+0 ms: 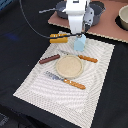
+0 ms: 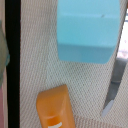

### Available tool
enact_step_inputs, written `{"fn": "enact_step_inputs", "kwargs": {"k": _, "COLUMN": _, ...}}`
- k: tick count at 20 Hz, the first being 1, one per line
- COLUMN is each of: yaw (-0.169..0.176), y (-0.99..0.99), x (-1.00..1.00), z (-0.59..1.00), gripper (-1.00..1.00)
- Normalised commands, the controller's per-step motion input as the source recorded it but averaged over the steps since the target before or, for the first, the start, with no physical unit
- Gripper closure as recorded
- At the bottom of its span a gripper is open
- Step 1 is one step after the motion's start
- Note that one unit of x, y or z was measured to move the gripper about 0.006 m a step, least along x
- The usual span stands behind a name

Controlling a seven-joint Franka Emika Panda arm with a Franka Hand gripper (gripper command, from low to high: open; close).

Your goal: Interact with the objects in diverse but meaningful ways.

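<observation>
Gripper [image 1: 80,34], white, hangs straight down over the pale blue carton block [image 1: 80,43], fingertips at the block's top. Whether they pinch it can't be told from the exterior view, and the wrist view shows no fingers at all. Also unclear: whether the block stands on the striped placemat [image 1: 37,82] or hangs just off it.

The block is near the mat's edge that runs along the brown board [image 1: 107,27], approx. midway along that edge. In the wrist view it fills the frame's upper middle as a blue box face [image 2: 87,30] over the mat's weave, w/ a grey knife blade [image 2: 114,85] just beside it and an orange end piece [image 2: 56,107] near it but apart. What that orange piece is can't be told there.

Yellow-orange bread loaf [image 1: 60,37] lies flat at the mat's corner on the board side, toward the exterior view's left, just beside the block. Reddish-brown sausage stick [image 1: 49,59] lies flat close to the mat's edge on the exterior view's left, apart from the rest.

Round tan plate [image 1: 69,66] sits mid-mat. A wooden-handled knife [image 1: 82,57] lies btwn plate and block, handle toward the exterior view's right. A second wooden-handled utensil [image 1: 66,80] lies on the plate's other side, toward the mat's opposite edge.

On the board: a grey pot [image 1: 96,11] behind the arm, and a pale bowl [image 1: 123,18] at the frame's edge on the exterior view's right.
</observation>
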Motion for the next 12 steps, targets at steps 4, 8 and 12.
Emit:
{"fn": "enact_step_inputs", "kwargs": {"k": 4, "yaw": -0.036, "y": 0.05, "x": 0.59, "z": -0.11, "gripper": -1.0}}
{"fn": "enact_step_inputs", "kwargs": {"k": 8, "yaw": -0.01, "y": 0.01, "x": 0.43, "z": -0.23, "gripper": -1.0}}
{"fn": "enact_step_inputs", "kwargs": {"k": 12, "yaw": -0.001, "y": 0.13, "x": 0.37, "z": -0.22, "gripper": -1.0}}
